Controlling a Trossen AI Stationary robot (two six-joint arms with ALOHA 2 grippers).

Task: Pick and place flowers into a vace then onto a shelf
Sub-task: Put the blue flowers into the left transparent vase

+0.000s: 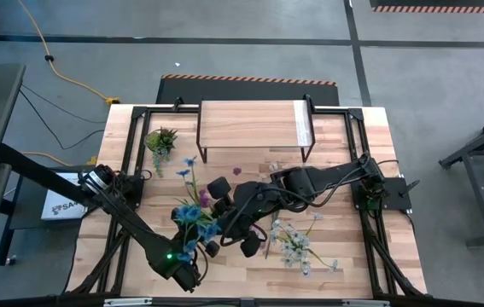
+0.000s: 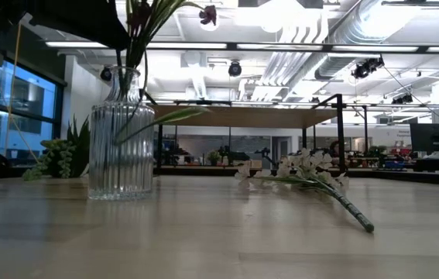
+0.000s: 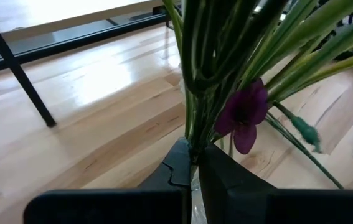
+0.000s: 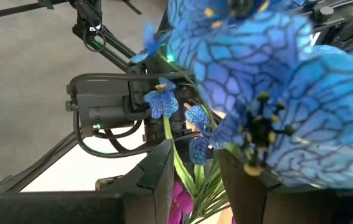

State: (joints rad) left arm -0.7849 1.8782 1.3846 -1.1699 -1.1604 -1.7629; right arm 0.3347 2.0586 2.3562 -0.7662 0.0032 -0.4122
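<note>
White spray: a loose stem of white-pale pink flowers (image 2: 304, 172) is seen lying flat on the tabletop (image 2: 219, 232), nearest the low camera, its green stem end pointed toward the viewer; from above it lies on the right-hand front part of the table (image 1: 297, 243), free of both grippers.

Vase: a clear ribbed glass vase (image 2: 122, 136) is stood upright on the tabletop; green stems and leaves are held in it, and a dark purple blossom (image 2: 207, 14) is seen above its mouth.

Left gripper: the left gripper (image 3: 192, 165) is closed almost fully on the bunch of green stems (image 3: 198, 81); a purple flower (image 3: 243, 115) hangs just beside its fingertips.

Right gripper: the right gripper (image 4: 195, 171) is held partly open around thin green stems and leaves, with bright blue flowers (image 4: 257, 87) crowded right above its fingers (image 4: 157, 180); whether the stems are truly pinched cannot be told.

Crowding: both grippers are met over the table's middle, at the blue blossoms (image 1: 192, 217).

Potted plant: a small green spiky plant (image 1: 161, 139) is set at the far left, well apart from the grippers.

Shelf: the shelf (image 1: 252, 125) is stood at the table's far edge, behind the vase, and nothing is seen on its top.
</note>
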